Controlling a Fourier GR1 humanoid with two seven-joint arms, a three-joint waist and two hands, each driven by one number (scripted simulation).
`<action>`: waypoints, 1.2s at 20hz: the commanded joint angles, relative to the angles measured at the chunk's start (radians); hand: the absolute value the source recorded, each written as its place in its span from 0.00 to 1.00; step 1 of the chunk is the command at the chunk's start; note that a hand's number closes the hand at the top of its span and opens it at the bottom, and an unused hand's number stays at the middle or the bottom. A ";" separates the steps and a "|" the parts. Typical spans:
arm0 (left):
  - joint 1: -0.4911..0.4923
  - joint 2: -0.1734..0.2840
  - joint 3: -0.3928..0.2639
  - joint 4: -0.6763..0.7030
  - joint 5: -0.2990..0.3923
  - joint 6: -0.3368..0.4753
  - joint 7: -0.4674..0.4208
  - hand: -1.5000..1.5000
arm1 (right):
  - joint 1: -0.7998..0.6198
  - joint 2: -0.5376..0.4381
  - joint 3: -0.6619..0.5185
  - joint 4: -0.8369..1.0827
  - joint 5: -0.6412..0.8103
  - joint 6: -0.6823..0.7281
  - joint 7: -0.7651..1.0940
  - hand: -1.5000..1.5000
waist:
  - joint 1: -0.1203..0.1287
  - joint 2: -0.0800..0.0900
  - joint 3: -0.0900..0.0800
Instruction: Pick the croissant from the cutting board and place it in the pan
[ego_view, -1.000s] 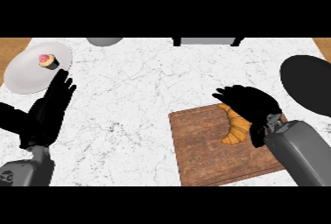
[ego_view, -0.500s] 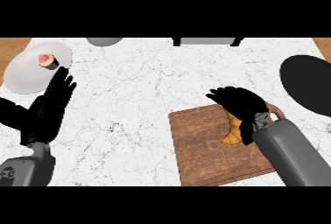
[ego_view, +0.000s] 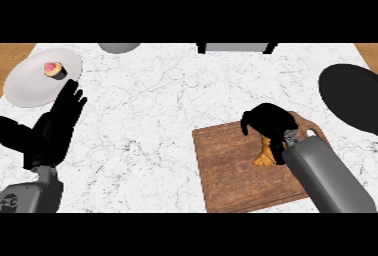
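Golden croissant (ego_view: 263, 156) lying on the wooden cutting board (ego_view: 229, 170) near the right front corner of the table (ego_view: 162, 100), mostly hidden under the right hand (ego_view: 269, 124). Fingers (ego_view: 251, 122) of this hand curled down over the pastry, apparently closing on it, but full grip not possible to confirm. Left hand (ego_view: 53, 131) resting near the left edge, fingers straight and holding nothing. Black pan (ego_view: 353, 97) waiting at the right edge, just beyond the board. To do well: close around the middle of the croissant, lift straight up before moving sideways, then lower over the pan centre. Plate (ego_view: 29, 82) with cupcake (ego_view: 55, 70) in the far left corner, not involved.
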 joint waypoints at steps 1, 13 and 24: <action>0.008 -0.034 -0.025 0.002 -0.029 0.014 -0.004 0.50 | 0.007 0.009 -0.004 0.074 0.022 -0.083 -0.098 1.00 | 0.001 0.006 0.006; -0.038 -0.023 0.008 -0.049 -0.022 0.029 0.091 0.50 | 0.048 0.027 -0.158 -0.063 -0.017 -0.125 -0.061 1.00 | -0.008 0.002 0.006; -0.005 -0.005 0.045 0.008 -0.016 0.002 0.027 0.50 | 0.260 -0.003 -0.300 -0.556 0.031 -0.237 0.231 1.00 | -0.036 -0.003 0.005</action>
